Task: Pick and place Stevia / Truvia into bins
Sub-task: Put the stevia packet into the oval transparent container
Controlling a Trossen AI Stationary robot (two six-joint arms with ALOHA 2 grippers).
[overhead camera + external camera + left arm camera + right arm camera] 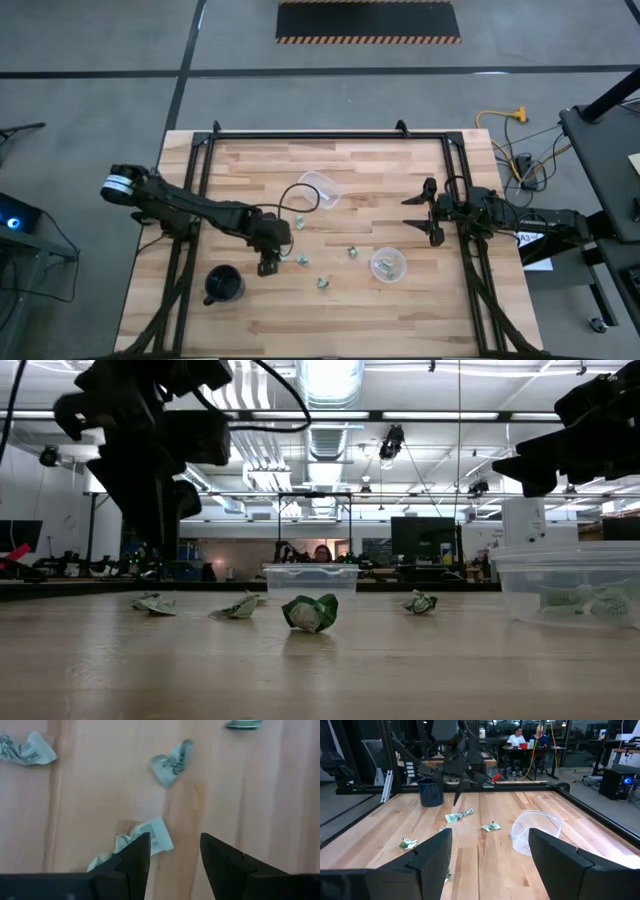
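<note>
Several crumpled green-and-white packets lie on the wood: one (pixel 302 260) just right of my left gripper, others (pixel 299 222), (pixel 352 252), (pixel 322 285). My left gripper (pixel 268 265) hovers open above the table, pointing down. In its wrist view the nearest packet (pixel 150 836) lies flat beside and partly behind one finger (pixel 135 860), with further packets (pixel 172 762) beyond. One clear cup (pixel 388 264) stands upright with packets inside. The other clear cup (pixel 322 188) also stands upright. My right gripper (pixel 412 211) waits open at the table's right side.
A black mug (pixel 224 285) stands near the front left, close to my left arm. A dark cable (pixel 300 195) loops over the table by the other clear cup. A black frame rail (pixel 330 137) runs along the far edge. Bare wood (pixel 400 320) lies along the near edge.
</note>
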